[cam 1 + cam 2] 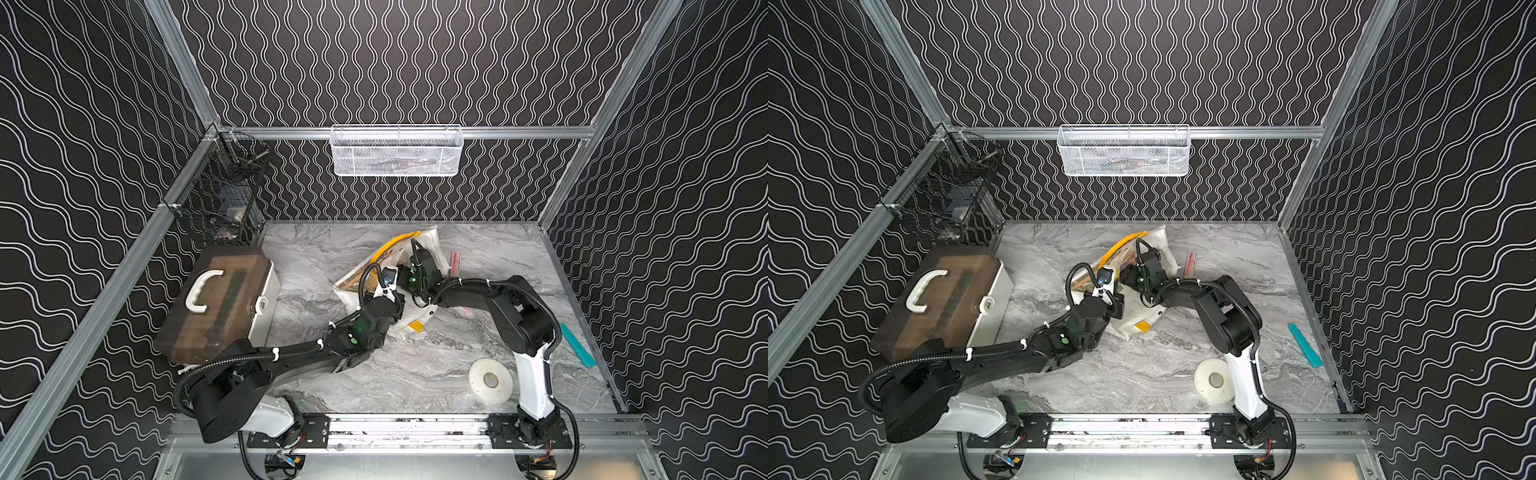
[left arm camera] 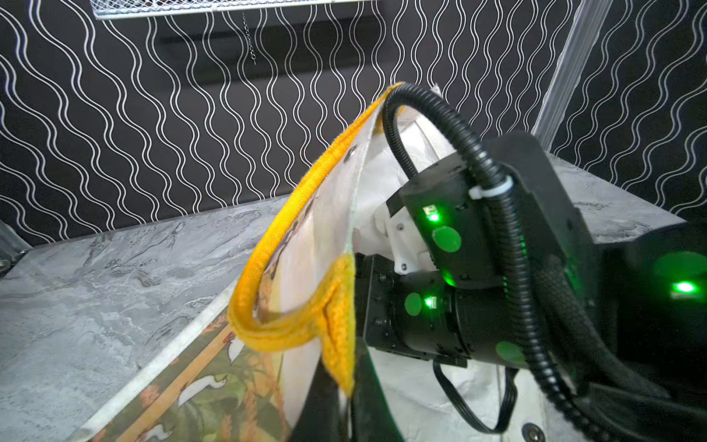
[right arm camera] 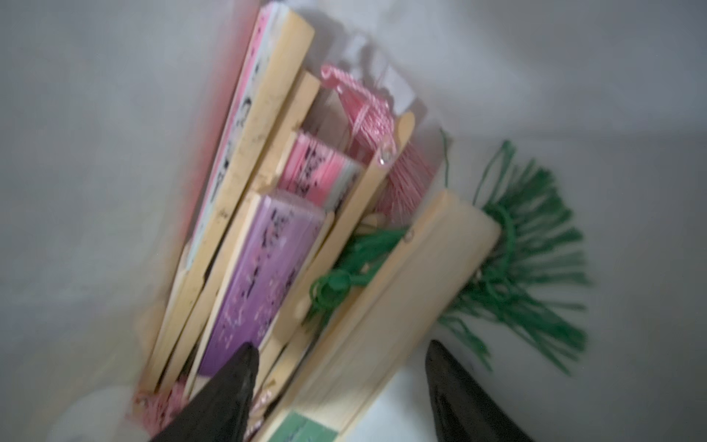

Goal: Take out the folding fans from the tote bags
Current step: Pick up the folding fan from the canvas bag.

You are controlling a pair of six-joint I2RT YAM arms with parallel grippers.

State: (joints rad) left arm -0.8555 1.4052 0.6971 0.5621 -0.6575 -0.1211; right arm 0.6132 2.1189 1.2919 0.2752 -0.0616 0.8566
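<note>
White canvas tote bag (image 1: 431, 243) with yellow handles and a brownish print lies on the grey marble tabletop (image 1: 436, 357). Left end effector (image 2: 346, 403) is clamped tight on the bag's rim, holding its mouth up. Right end effector (image 3: 340, 346) is inside the bag, jaws wide apart, gripping nothing, right at the bundled closed tan bamboo folding fans (image 3: 264, 264) with pink, purple and green folds.

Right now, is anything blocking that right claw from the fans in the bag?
Nothing visible. The right gripper is inside the tote bag, its jaws open on either side of the green-tasselled fan. The other fans lie uncovered beside it.
</note>
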